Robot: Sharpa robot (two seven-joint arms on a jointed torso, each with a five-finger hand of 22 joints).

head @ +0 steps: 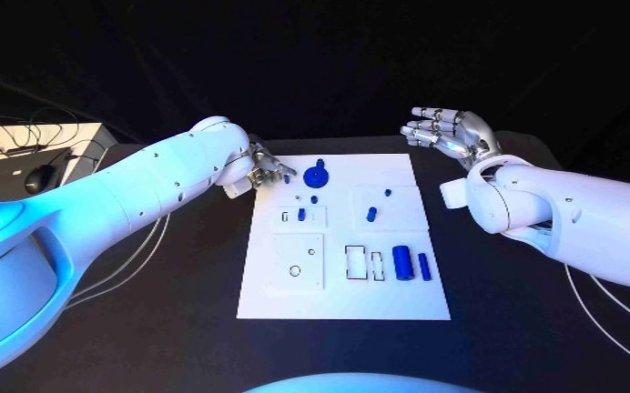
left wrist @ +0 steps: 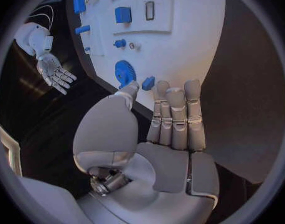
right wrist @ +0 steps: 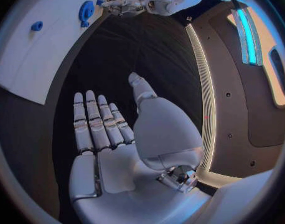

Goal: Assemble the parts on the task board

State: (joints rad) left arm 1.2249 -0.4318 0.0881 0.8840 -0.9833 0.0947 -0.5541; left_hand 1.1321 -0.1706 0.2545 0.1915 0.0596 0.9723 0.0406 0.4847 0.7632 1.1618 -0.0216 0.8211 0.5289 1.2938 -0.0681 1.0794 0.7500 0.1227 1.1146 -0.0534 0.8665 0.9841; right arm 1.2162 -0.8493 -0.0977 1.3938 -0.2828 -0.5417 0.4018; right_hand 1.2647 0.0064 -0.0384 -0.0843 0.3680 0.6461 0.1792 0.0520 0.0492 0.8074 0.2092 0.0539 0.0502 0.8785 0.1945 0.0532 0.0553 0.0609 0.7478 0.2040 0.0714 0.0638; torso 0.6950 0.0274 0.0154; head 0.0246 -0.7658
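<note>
Parts lie on your board (head: 344,297) mid-table, a gear (head: 315,175) at its far edge just beside your left hand (head: 263,169), fingers bent and empty, while your right hand (head: 449,133) hovers spread off the board.

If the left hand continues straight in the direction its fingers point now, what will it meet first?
Probably the small blue block at the task board's edge, just beyond the left hand; the round blue toothed gear lies beside it. Depth is unclear.
</note>
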